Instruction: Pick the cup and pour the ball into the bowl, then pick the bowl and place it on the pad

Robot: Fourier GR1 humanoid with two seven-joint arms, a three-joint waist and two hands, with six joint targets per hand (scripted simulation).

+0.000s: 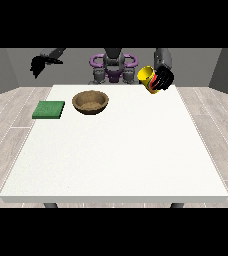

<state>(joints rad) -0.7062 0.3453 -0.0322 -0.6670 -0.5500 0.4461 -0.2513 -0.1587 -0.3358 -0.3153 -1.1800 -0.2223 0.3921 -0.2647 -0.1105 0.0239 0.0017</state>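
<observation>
Standing in the middle of the room is a big white table with a flat, bare top. The floor around it is made of pale grey wood planks, and the walls behind are plain grey. At the far side of the table stands the robot, grey with purple rings at its shoulders.

The yellow cup with a red band is up in the air, above the far corner of the table at the view's right. The black hand at the view's right has its fingers curled round the cup. The cup is tilted — its long line runs at a slant, and its open mouth points up and to the view's left, toward the robot's body and the bowl side of the table. I cannot see a ball from here.

The round brown wooden bowl sits upright on the table, near the far edge and a bit to the view's left. Its open top faces up. The cup is well apart from it, off to the right and higher.

The flat green square pad lies on the table just beside the bowl, near the left edge — the 2 do not touch.

The black hand at the view's left hangs in the air beyond the table's far left corner, holding nothing. I cannot tell if its fingers are straight or bent.
</observation>
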